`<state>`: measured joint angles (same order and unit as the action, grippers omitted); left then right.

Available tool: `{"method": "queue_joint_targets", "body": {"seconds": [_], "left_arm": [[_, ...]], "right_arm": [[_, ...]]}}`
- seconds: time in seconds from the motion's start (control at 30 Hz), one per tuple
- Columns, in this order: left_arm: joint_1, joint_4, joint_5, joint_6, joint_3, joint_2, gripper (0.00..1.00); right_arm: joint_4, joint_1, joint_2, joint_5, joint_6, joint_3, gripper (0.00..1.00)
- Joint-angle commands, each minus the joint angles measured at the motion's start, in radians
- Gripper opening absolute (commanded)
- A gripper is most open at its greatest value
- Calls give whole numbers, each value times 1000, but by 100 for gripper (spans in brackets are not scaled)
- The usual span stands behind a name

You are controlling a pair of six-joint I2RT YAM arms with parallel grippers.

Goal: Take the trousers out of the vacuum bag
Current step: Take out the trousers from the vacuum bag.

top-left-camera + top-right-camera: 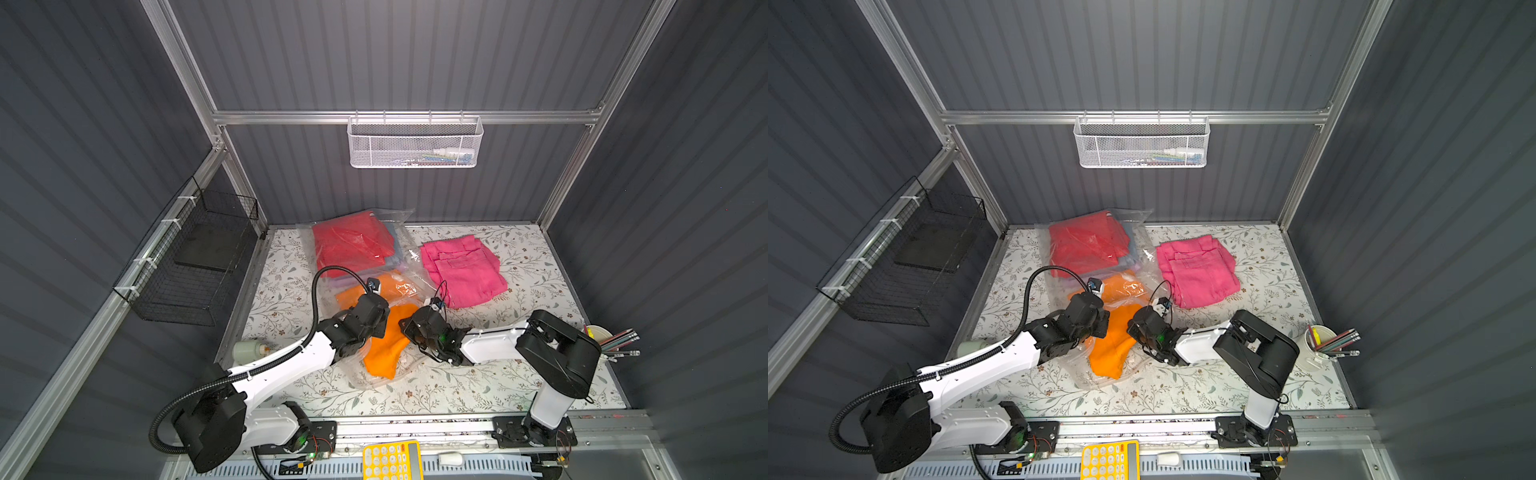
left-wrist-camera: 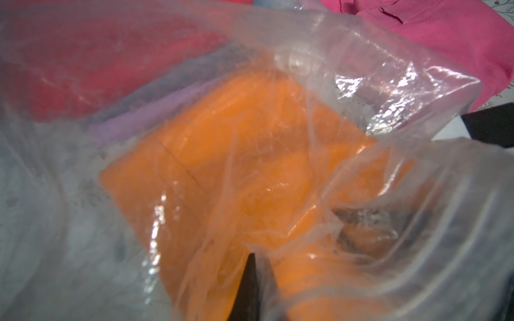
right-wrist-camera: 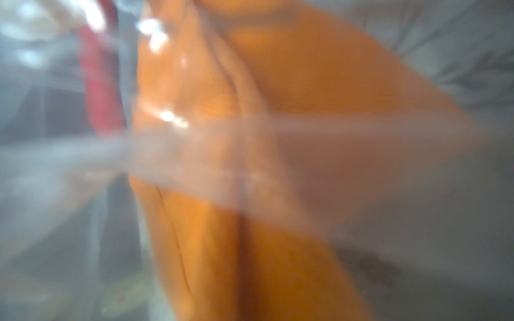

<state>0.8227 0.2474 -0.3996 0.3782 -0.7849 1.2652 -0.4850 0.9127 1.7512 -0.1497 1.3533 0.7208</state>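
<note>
**A:** Note the position. How do the orange trousers (image 1: 388, 349) lie against the grippers?

**B:** Between the two. The far part is under plastic inside the vacuum bag (image 1: 409, 255). The near part is uncovered at the open mouth and rests on the bag's lower sheet on the bench (image 1: 457, 390). Their long axis runs far to near, in line with the bag. The left gripper (image 1: 381, 328) sits at their left edge. The right gripper (image 1: 404, 325) is at their right edge and points across at the cloth. Both are just beside the cloth, and neither arm is clearly nearer.

**A:** Gripper states?

**B:** The left one is fully closed. Its wrist view shows film bunched at the tip, so I judge it pins the bag's mouth edge. I cannot tell for the right one. Its wrist view is a blur of orange cloth and film, and the top views hide the jaws.

**A:** Count.

**B:** One bag, five garments.
- **Out:** the hot pink trousers (image 1: 461, 270), on the bench right of the bag.
- **Halfway:** the orange pair.
- **Inside, at the far end:** the red trousers (image 1: 353, 245), the lilac trousers (image 2: 116, 125) and a blue-grey layer that is probably the denim trousers (image 1: 395, 249).

**A:** What does the next move call for?

**B:** My judgement is to draw the orange pair along its axis toward the near edge while the left arm holds the bag back. The risk is that the film drags along with the cloth.
</note>
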Motion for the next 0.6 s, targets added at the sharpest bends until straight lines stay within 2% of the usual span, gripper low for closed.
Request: {"method": "queue_joint_targets", "body": {"seconds": [0.0, 0.33, 0.57], "left_arm": [[-6, 20, -22, 14, -33, 1, 0], [-5, 10, -39, 5, -37, 27, 0], [-5, -3, -26, -4, -50, 39, 0]], "right_arm": [[-58, -18, -16, 11, -40, 26, 0], [55, -10, -246, -6, -116, -2, 0], [81, 35, -254, -13, -80, -45, 0]]}}
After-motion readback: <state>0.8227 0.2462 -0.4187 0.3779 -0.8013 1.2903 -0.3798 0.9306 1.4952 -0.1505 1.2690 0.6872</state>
